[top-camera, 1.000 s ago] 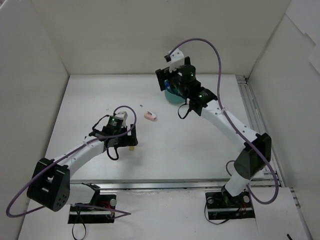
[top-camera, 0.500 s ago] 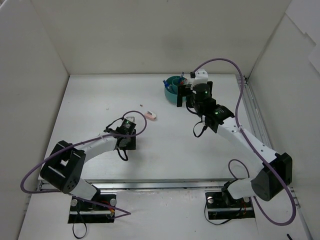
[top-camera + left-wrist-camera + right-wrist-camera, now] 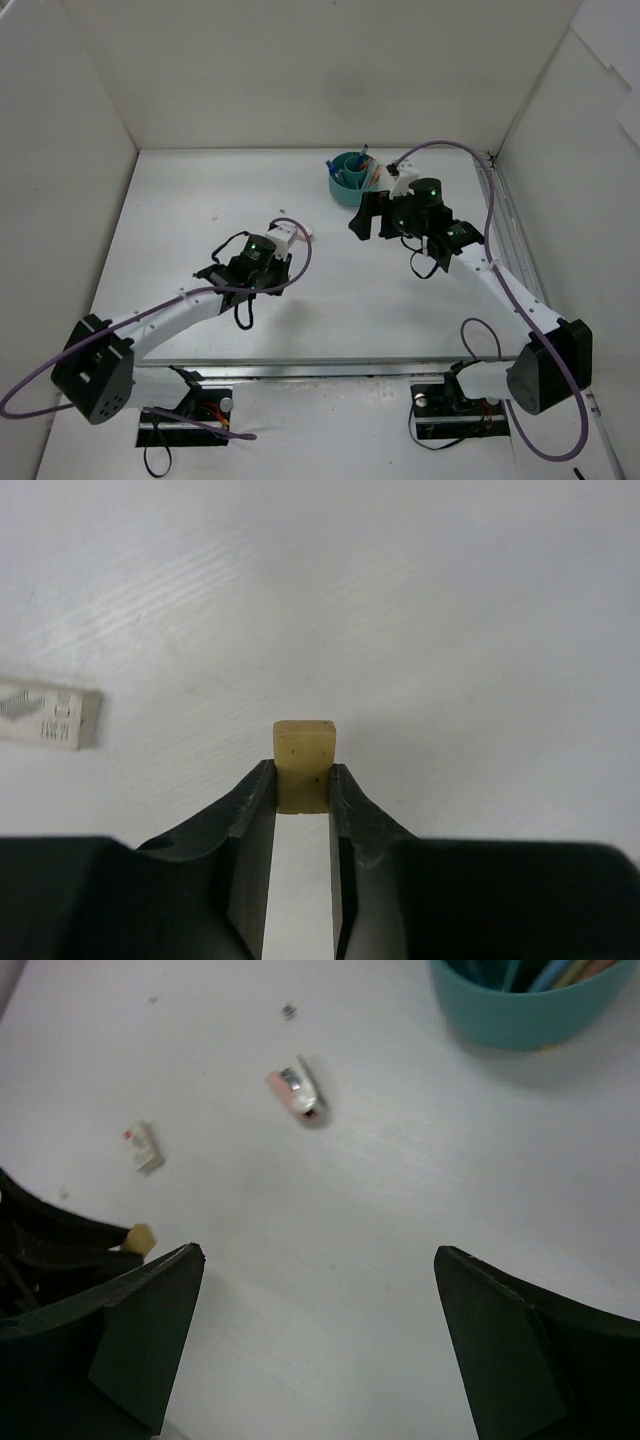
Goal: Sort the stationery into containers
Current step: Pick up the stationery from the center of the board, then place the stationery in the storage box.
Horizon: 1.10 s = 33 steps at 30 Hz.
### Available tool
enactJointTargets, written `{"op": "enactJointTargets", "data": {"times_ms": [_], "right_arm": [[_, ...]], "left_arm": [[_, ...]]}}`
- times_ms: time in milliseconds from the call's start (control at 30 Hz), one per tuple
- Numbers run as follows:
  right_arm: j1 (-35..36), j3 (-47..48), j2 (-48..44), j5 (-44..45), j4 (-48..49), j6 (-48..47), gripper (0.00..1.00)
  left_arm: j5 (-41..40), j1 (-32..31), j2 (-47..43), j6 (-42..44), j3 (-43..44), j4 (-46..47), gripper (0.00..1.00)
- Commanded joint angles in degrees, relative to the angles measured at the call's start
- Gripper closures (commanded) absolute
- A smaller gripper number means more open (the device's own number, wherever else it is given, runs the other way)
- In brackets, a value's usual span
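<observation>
your left end effector (image 3: pixel 303 785) clenched on the tan eraser (image 3: pixel 305 745), your right end effector (image 3: pixel 318 1255) spread wide and holding nothing, pink eraser (image 3: pixel 293 1090) and white eraser (image 3: pixel 145 1147) loose on the table (image 3: pixel 400 1190), teal cup (image 3: pixel 520 1015) with pens (image 3: pixel 560 972) further out

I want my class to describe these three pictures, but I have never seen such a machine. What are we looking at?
Two robot arms, the left arm and the right arm, are bolted to a white table. One picture looks down from above. The other two come from a camera on each wrist. The left end effector, a two-finger clamp, is shut on a tan eraser. The right end effector is open and empty. A pink eraser and a white eraser lie on the table. A teal cup holds pens.
</observation>
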Motion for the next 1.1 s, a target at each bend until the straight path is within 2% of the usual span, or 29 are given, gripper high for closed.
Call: {"op": "enactJointTargets", "data": {"times_ms": [0, 33, 67, 133, 333, 467, 567, 667, 867, 1067], "right_arm": [[-0.26, -0.35, 1.82, -23.77, 2.39, 0.92, 0.02], [-0.18, -0.52, 2.70, -29.11, 2.40, 1.18, 0.02], [1.04, -0.61, 4.36, -30.47, 2.40, 1.62, 0.02], [2.72, -0.35, 5.86, -32.06, 2.40, 1.88, 0.02], [7.56, 0.53, 11.23, -33.21, 3.01, 4.42, 0.08], [8.61, 1.14, 16.14, -35.40, 6.25, 8.12, 0.25], [9.31, 1.49, 18.87, -37.51, 8.37, 10.32, 0.30], [10.19, 1.23, 20.28, -37.52, 11.26, 11.90, 0.32], [10.72, 1.58, 22.30, -38.13, 15.04, 14.98, 0.48], [11.08, 1.15, 22.05, -38.40, 15.75, 15.59, 0.77]], "left_arm": [[10.02, -1.92, -7.47, 13.77, 1.57, 7.17, 1.00], [11.62, -1.92, -7.92, 17.19, 1.57, 7.44, 1.00], [12.94, -1.92, -8.45, 18.53, 1.57, 7.61, 1.00], [16.64, -2.44, -8.81, 21.60, 2.10, 7.27, 1.00], [18.58, -3.50, -8.98, 24.34, 3.15, 6.91, 1.00], [17.88, -4.03, -10.12, 24.60, 3.07, 7.70, 1.00], [17.35, -4.03, -10.65, 24.61, 2.98, 8.05, 1.00], [17.43, -4.55, -10.74, 24.96, 3.15, 8.23, 1.00], [17.53, -4.56, -10.13, 25.31, 3.59, 8.50, 1.00], [15.34, -4.56, -10.04, 24.52, 3.16, 10.07, 1.00]]}}
